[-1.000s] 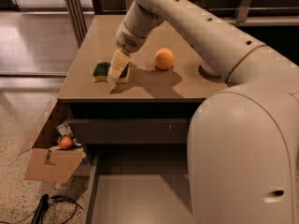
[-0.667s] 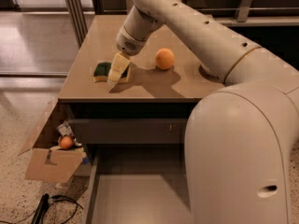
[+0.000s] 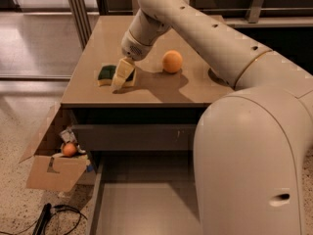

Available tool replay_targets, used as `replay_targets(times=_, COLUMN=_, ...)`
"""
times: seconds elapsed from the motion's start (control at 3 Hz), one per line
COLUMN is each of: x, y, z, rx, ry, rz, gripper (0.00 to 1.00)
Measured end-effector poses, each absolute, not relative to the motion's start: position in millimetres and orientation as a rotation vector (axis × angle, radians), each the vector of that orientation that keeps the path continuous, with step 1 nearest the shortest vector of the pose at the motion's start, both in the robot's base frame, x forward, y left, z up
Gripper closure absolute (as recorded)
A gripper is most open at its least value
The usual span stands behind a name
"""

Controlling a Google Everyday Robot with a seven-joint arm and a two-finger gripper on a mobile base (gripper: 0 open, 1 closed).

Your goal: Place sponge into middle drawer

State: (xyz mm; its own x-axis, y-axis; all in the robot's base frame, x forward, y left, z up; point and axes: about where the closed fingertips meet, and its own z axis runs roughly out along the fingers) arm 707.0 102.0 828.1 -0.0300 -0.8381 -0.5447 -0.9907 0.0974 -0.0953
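We see the gripper (image 3: pixel 119 83) low over the tan countertop (image 3: pixel 112 38), near its front left corner and right on the sponge (image 3: pixel 105 74). Its pale body covers the sponge's middle, so dark green shows to its left and a little yellow and green to its right. We cannot tell whether the gripper is released or clenched on the sponge. The sponge lies flat on the countertop, green face up, with yellow foam showing along its near edge; it is not in any drawer. The arm (image 3: pixel 205 33) reaches in from the right, crosses above the back of the countertop and bends down to the gripper. 1 orange (image 3: pixel 172 61) sits on the countertop to the right of the gripper, apart from both the gripper and the sponge, with the arm's shadow lying between them. Below the countertop's front edge a grey drawer front (image 3: pixel 137 137) runs across. Beneath it the middle drawer (image 3: pixel 142 209) stands pulled out toward us, its plain smooth floor in view, and the robot's large pale body (image 3: pixel 249 165) hides its right side. On the speckled ground left of the cabinet stands 1 open cardboard box (image 3: pixel 54 173), with a small round orange thing (image 3: pixel 69 149) at its top edge beside bits we cannot make out. A black cable (image 3: pixel 44 219) lies in front of the box.
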Motion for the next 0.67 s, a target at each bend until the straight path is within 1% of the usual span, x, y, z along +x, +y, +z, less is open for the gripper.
replay_targets(times=0.33, x=707.0, y=102.0, z=828.1, rx=-1.785, ry=1.914, rz=0.431, gripper=0.41)
replay_targets(times=0.67, x=707.0, y=102.0, z=828.0, rx=-1.786, ry=1.914, rz=0.431, gripper=0.72)
